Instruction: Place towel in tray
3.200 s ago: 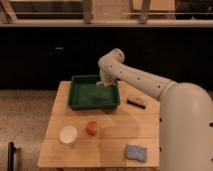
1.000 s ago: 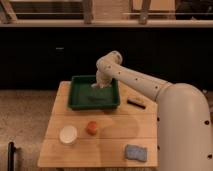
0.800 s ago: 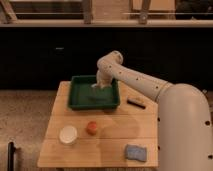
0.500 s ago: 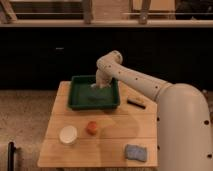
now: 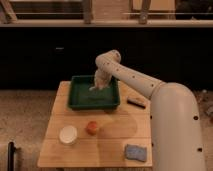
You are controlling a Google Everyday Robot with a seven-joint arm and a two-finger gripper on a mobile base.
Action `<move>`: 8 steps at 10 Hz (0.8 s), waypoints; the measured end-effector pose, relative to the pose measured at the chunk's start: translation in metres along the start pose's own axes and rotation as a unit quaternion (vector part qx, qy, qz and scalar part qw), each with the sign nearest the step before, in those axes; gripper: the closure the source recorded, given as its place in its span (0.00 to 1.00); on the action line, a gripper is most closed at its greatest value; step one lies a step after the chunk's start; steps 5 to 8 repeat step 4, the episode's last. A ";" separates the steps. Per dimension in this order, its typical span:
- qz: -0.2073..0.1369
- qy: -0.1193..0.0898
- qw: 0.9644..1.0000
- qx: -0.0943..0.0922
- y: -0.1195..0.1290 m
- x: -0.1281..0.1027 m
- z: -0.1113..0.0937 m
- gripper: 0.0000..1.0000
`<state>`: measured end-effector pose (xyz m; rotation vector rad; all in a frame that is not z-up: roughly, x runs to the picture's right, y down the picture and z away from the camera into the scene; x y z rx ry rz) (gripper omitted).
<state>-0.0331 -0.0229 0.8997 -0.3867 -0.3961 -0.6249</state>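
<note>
Towel [image 5: 93, 88] pale, small, hangs bunched just under the gripper [image 5: 98, 85], over the back half of the tray [image 5: 76, 104]; too small to tell whether it touches the tray floor. Tray dark green, rectangular, raised rim, on the far part of the wooden table [image 5: 117, 131]. White arm [image 5: 131, 75] comes from the right, elbow bent high, wrist pointing down into the tray. Near the front: white cup [image 5: 68, 134], orange object [image 5: 92, 127], blue sponge [image 5: 135, 152]. Dark object [image 5: 136, 103] right of tray.
</note>
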 end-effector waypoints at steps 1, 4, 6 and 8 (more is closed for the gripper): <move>-0.006 -0.005 1.000 -0.005 0.002 -0.001 0.002 0.99; -0.025 -0.009 0.999 -0.028 0.012 0.004 0.008 0.99; -0.025 -0.009 0.999 -0.028 0.012 0.004 0.008 0.99; -0.025 -0.009 0.999 -0.028 0.012 0.004 0.008 0.99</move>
